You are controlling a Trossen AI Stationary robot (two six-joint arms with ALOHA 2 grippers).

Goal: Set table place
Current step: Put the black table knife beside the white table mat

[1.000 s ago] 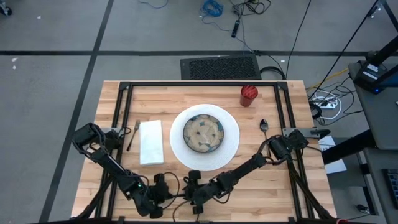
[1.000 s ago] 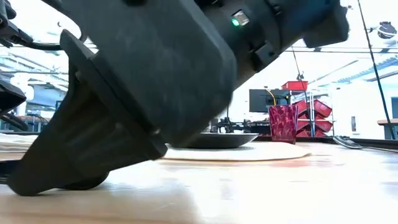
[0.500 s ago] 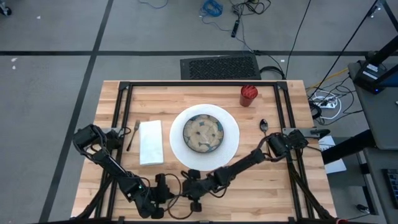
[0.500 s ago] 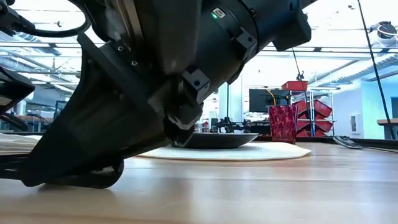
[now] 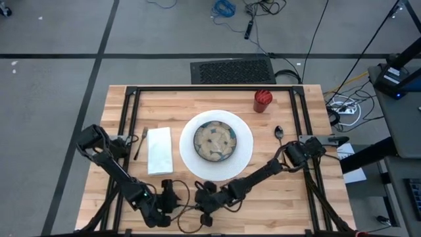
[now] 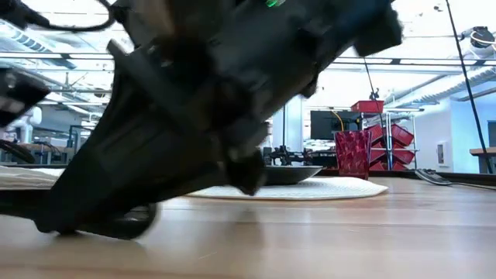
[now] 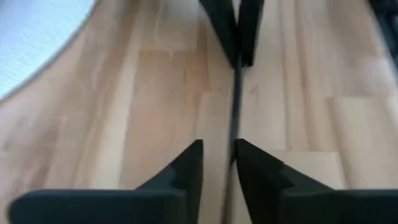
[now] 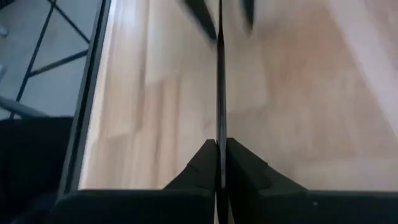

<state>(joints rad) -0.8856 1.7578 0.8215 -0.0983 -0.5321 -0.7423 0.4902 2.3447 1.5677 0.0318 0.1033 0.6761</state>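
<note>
A thin dark utensil (image 8: 219,81), seen edge-on, spans between my two grippers over the near edge of the table (image 5: 296,197). My right gripper (image 8: 219,144) is shut on one end of it. My left gripper (image 7: 217,152) stands open around the other end (image 7: 236,124), which runs close beside one finger. In the high view both grippers, left (image 5: 172,199) and right (image 5: 202,199), meet tip to tip below the white plate (image 5: 245,150) that carries a patterned bowl (image 5: 215,140). My right gripper pinches the utensil's end (image 8: 219,134) between its two fingers, which lie along it. The fingers come from the table's right, slanting down. The utensil sticks straight out ahead of them toward my left gripper. My left gripper has the utensil's other end in its gap; whether a finger (image 7: 249,158) touches it I cannot tell.
A folded white napkin (image 5: 160,150) and a fork (image 5: 140,141) lie left of the plate. A spoon (image 5: 279,133) lies right of it. A red cup (image 5: 262,101) stands at the far right. The black frame (image 5: 210,88) rims the tabletop.
My right gripper has rolled about its own axis and shifted a little toward my left gripper. My left gripper has risen slightly at the near edge. The plate, bowl, napkin, fork, spoon and cup have stayed put.
</note>
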